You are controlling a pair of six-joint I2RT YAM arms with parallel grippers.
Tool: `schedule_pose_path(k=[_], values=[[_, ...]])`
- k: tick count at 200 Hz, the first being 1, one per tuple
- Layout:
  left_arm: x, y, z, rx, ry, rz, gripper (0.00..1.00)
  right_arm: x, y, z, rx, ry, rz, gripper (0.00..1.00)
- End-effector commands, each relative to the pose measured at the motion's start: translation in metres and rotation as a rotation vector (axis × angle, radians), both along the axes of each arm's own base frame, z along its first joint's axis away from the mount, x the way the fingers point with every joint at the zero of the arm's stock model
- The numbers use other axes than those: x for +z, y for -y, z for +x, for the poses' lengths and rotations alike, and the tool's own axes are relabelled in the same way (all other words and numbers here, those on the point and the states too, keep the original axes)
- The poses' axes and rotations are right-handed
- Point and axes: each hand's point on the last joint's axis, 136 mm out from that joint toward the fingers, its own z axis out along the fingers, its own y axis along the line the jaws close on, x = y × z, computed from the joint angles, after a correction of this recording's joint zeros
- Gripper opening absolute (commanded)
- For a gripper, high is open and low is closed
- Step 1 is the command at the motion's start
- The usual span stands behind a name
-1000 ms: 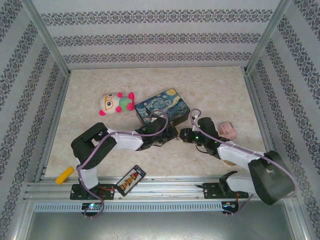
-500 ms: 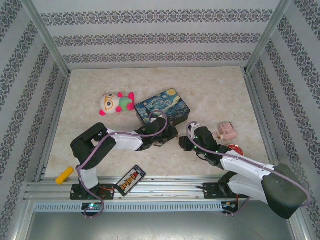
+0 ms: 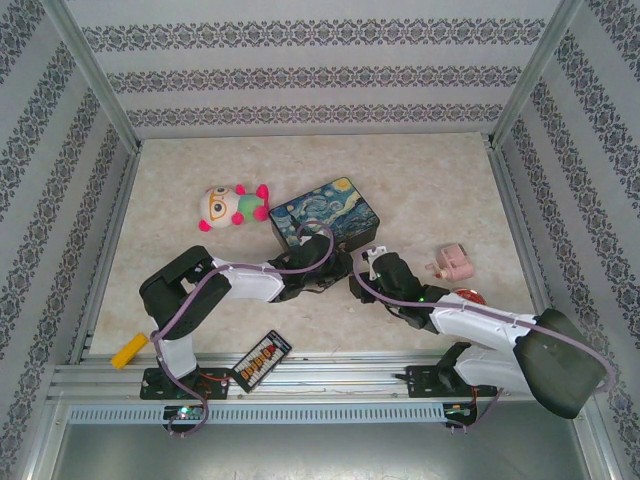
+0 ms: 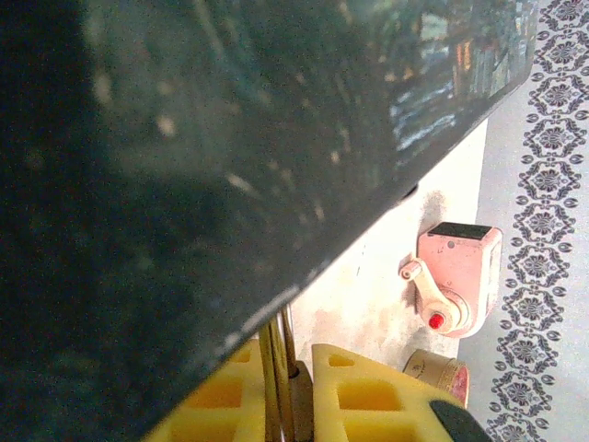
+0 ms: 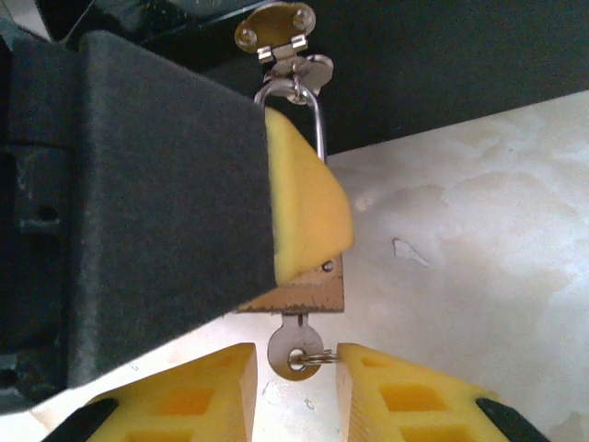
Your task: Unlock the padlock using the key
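Note:
The small brass padlock (image 5: 308, 290) hangs by its silver shackle (image 5: 316, 110) from the hasp (image 5: 275, 28) of the Starry-Night box (image 3: 325, 215). My left gripper (image 4: 293, 368) is shut on the padlock (image 4: 301, 410), and its yellow pad (image 5: 308, 203) presses on the brass body. The silvery key (image 5: 293, 348) sticks in the bottom of the padlock. My right gripper (image 5: 296, 368) is open, one finger on each side of the key's head, with a gap on both sides. In the top view the left gripper (image 3: 335, 268) and the right gripper (image 3: 360, 268) meet at the box's near side.
A pink hand-crank gadget (image 3: 455, 263) and a round red-lidded tin (image 3: 468, 296) lie right of the grippers. A plush toy (image 3: 232, 205) sits left of the box. A yellow block (image 3: 129, 351) and a small abacus (image 3: 262, 360) lie at the near edge.
The right gripper has shifted slightly towards the near edge and its jaws have spread apart. The left arm has not moved.

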Motion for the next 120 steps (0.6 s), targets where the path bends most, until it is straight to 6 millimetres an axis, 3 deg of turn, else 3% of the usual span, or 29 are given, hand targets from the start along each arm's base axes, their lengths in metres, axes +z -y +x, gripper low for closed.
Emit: schedule_pose_path(k=[1, 120], values=[[-0.008, -0.012, -0.001, 0.056, -0.084, -0.024, 0.04, 0.007, 0.000, 0.010, -0.009, 0.052, -0.042, 0.29], [-0.004, -0.010, -0.001, 0.046, -0.073, -0.031, 0.03, -0.001, -0.011, 0.014, 0.031, 0.065, -0.090, 0.29]])
